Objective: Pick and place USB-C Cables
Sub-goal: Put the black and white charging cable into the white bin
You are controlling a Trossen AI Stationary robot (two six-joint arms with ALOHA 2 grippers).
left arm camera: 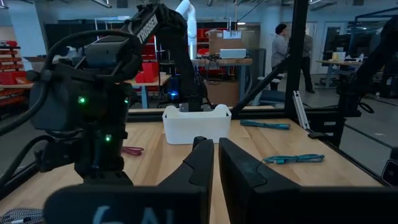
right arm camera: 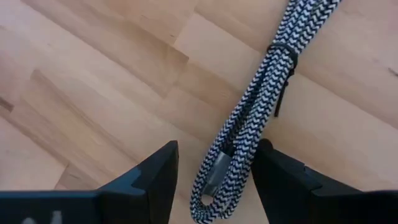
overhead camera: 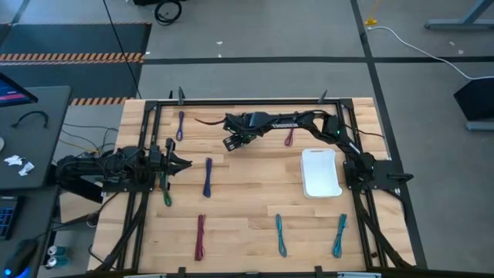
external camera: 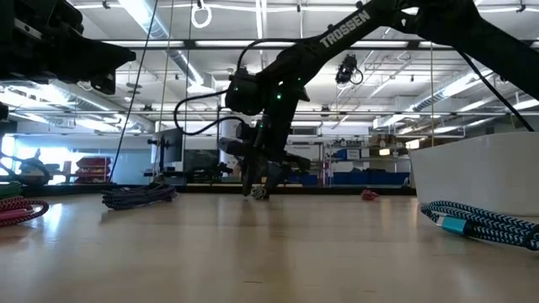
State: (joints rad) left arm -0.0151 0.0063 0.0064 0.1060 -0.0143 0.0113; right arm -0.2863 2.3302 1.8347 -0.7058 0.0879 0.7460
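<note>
My right gripper (overhead camera: 234, 142) reaches out over the far middle of the table and points down, low over the wood (external camera: 259, 189). In its wrist view it is open (right arm camera: 216, 155), with a finger on each side of the near end of a grey, black-and-white braided USB-C cable (right arm camera: 249, 121) that lies flat on the table. My left gripper (overhead camera: 185, 164) waits at the table's left side, shut (left arm camera: 216, 155). Other cable bundles lie flat: purple (overhead camera: 180, 123), blue (overhead camera: 208, 176), green (overhead camera: 166, 197), magenta (overhead camera: 200, 235), two teal (overhead camera: 280, 234) (overhead camera: 340, 235), maroon (overhead camera: 289, 137).
A white tray (overhead camera: 320, 172) stands right of centre, close to the right arm's base. The black frame rails (overhead camera: 247, 101) run along the far edge and both sides. Bare wood lies in the middle of the table, between the blue cable and the tray.
</note>
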